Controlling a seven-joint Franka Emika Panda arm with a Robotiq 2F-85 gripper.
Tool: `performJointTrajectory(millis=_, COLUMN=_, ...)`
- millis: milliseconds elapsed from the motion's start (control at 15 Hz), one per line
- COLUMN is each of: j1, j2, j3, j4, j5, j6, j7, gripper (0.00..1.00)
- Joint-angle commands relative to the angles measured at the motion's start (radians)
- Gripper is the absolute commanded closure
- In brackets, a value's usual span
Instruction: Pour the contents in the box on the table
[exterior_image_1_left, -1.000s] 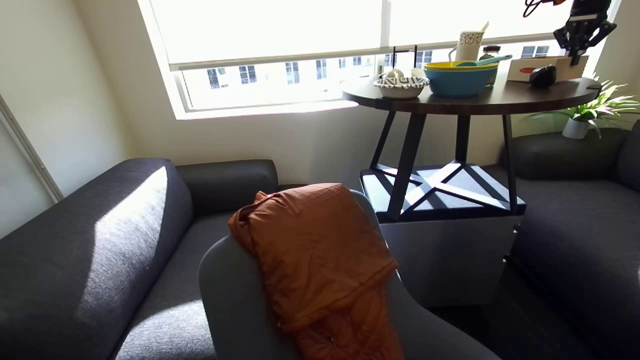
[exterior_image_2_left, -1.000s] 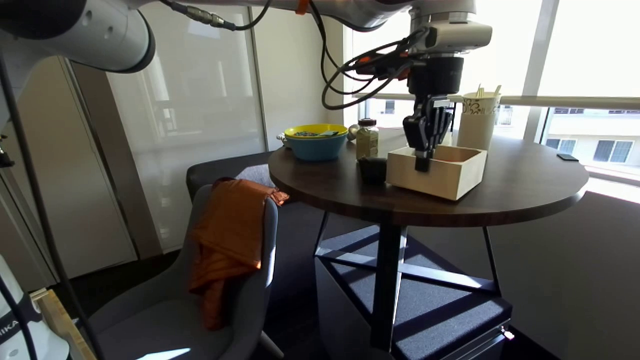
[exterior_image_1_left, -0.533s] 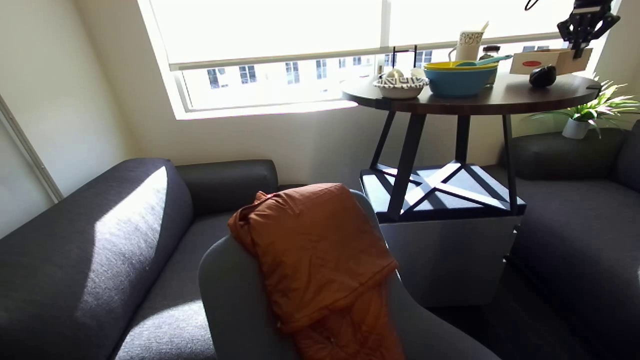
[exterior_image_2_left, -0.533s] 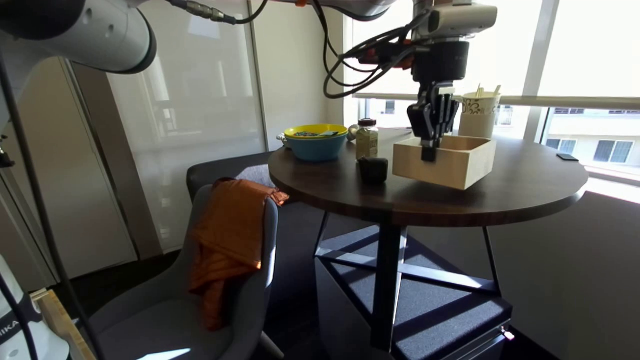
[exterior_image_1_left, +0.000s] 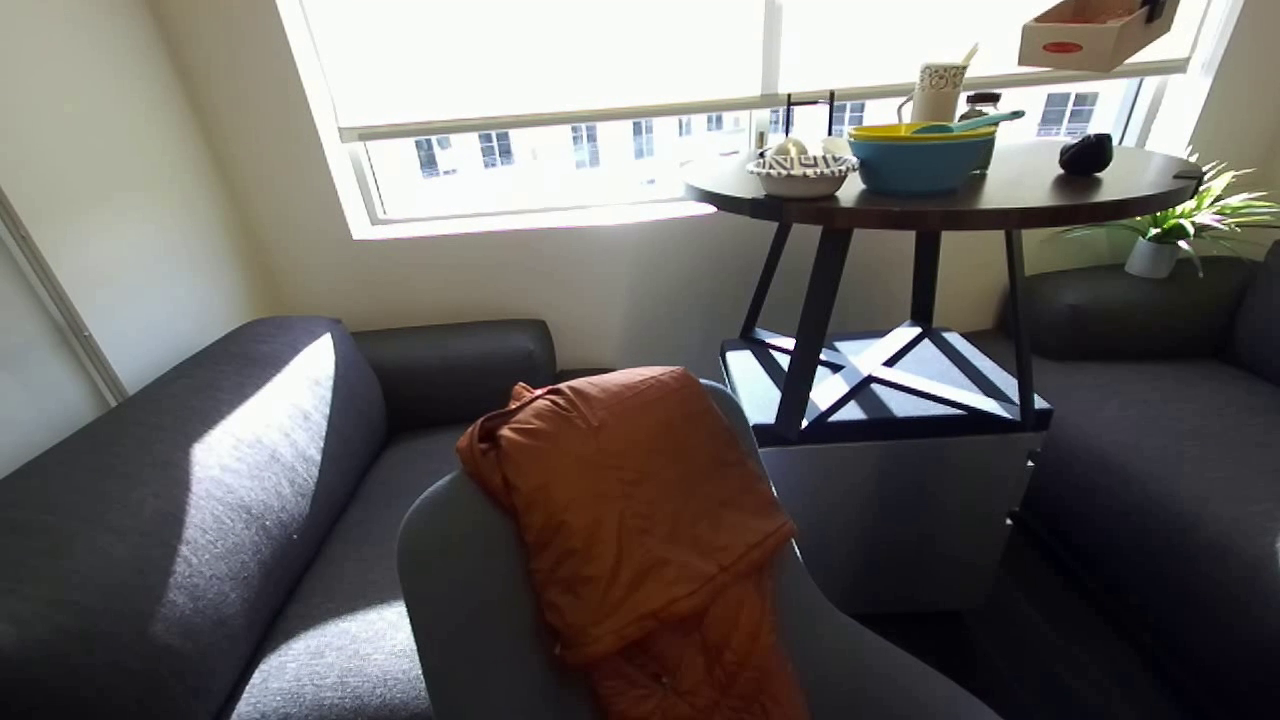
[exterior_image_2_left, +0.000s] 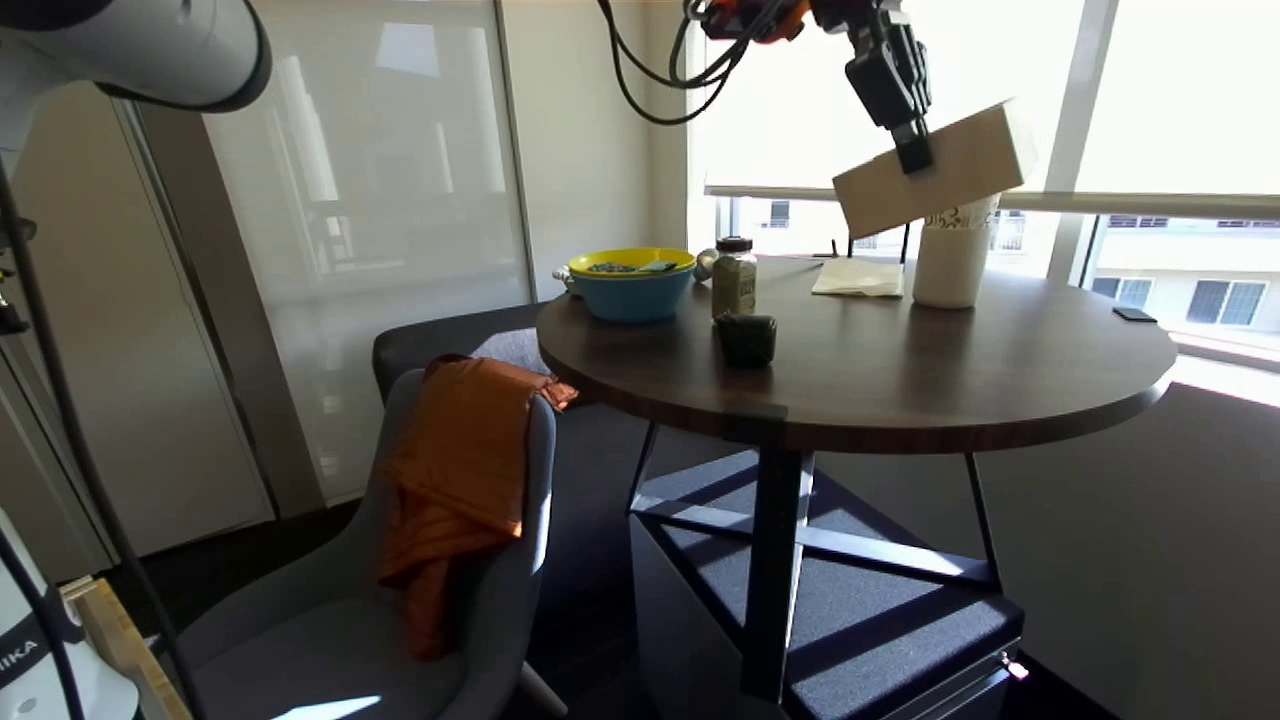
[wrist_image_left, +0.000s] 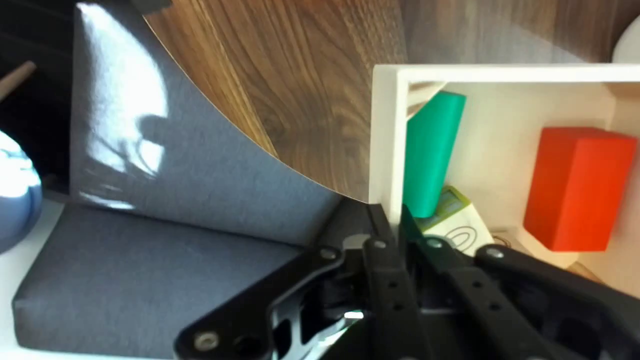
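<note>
The box (exterior_image_2_left: 960, 165), held low over the worktop (exterior_image_2_left: 1050, 380) a moment ago, is now lifted well clear of it and tipped, its lower end turned toward the side where the bowl (exterior_image_2_left: 630, 298) stands. The pour is thus apparently being started, yet a red block (wrist_image_left: 575, 190) and a green piece (wrist_image_left: 434, 150) are seen inside in the wrist view, so a steeper tilt is probably needed. One side wall of the box is pinched by the gripper (wrist_image_left: 393, 220), one finger inside and one outside, and the interior is found right of the gripper there
</note>
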Motion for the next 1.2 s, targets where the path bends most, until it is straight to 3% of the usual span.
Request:
performJointTrajectory(millis=0, j1=0.117, j2=-0.030, j3=-0.032, j4=-0.066, j5=-0.163, j6=0.123, j7=0.020, gripper=0.98)
performJointTrajectory(millis=67, j1=0.133, j2=-0.028, j3=-0.036, j4=-0.061, j5=-0.198, j6=0.148, j7=0.004, gripper=0.98)
performJointTrajectory(millis=200, j1=0.112, j2=-0.005, j3=-0.014, j4=-0.026, j5=-0.153, j6=0.097, j7=-0.002, gripper=0.93)
performJointTrajectory(millis=467, j1=0.137, j2=-0.004, j3=-0.027, j4=-0.043, j5=-0.184, j6=0.131, j7=0.006, gripper=0.98)
performJointTrajectory(millis=800, j1=0.222, j2=0.022, j3=-0.105, j4=-0.112, j5=-0.393, j6=0.321, j7=0.114, gripper=0.98)
performJointTrajectory(millis=1133, j1=0.314, j2=0.033, j3=-0.198, j4=-0.187, j5=-0.649, j6=0.360, j7=0.150, gripper=0.98)
